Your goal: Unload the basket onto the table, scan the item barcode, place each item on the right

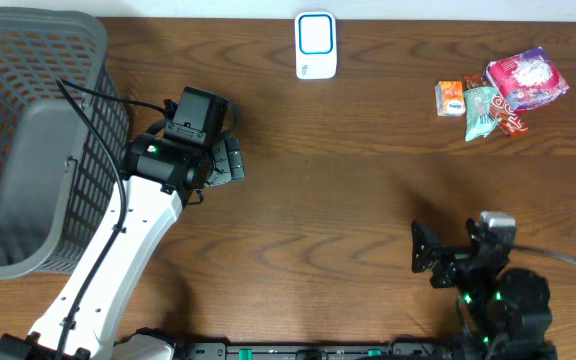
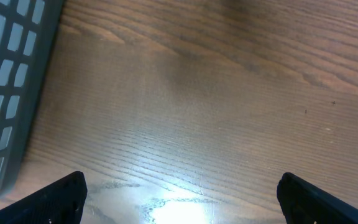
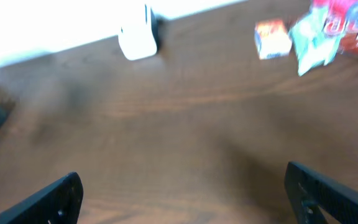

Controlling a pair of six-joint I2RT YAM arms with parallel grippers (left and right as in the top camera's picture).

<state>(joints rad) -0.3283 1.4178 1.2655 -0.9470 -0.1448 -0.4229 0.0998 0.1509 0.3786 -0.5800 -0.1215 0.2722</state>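
Over the table (image 1: 348,200), holding left gripper (image 1: 232,160) and right gripper (image 1: 426,258) spread, empty; probably best aiming for the outlying orange packet (image 1: 450,97).

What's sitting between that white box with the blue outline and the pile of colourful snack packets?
Nothing; between the white blue-outlined box and the colourful snack packets only bare brown wooden table shows, in the overhead view.

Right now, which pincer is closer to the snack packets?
Right. The right pincer sits on the same side as the snack packets, closer to the robot; the left pincer is far across, beside the basket.
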